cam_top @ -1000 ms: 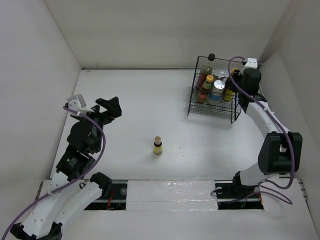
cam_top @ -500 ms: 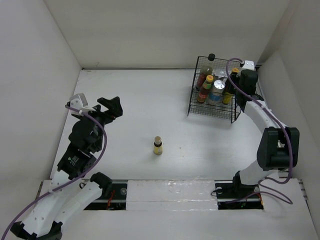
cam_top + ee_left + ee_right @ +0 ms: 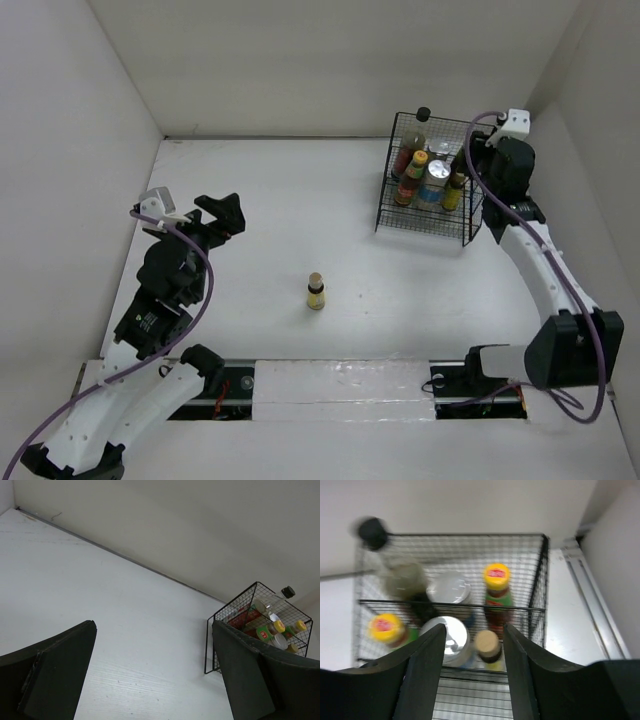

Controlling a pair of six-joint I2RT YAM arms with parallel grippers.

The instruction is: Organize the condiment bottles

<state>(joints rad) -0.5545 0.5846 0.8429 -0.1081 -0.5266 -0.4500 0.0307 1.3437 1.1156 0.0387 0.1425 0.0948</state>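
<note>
The black wire basket (image 3: pixel 385 205) stands at the back right. It holds the tall dark black-capped bottle (image 3: pixel 421 122), two red-sauce yellow-capped bottles (image 3: pixel 414 170), two silver-lidded jars (image 3: pixel 436 175) and one small yellow tan-capped bottle (image 3: pixel 454 190). My right gripper (image 3: pixel 478 168) hovers open and empty over the basket's right side. In the right wrist view the tan-capped bottle (image 3: pixel 489 648) stands below, between the spread jaws of my gripper (image 3: pixel 474 632). The other small yellow bottle (image 3: pixel 316 292) stands alone mid-table. My left gripper (image 3: pixel 225 212) is open and empty at the left.
The enclosure's white walls close in behind and to the right of the basket. The left wrist view shows the left gripper (image 3: pixel 152 627) over bare table, with the basket (image 3: pixel 207 650) far off to its right.
My right gripper has drawn up, still over the basket's right side, leaving the tan-capped bottle standing inside. The left arm has barely moved.
</note>
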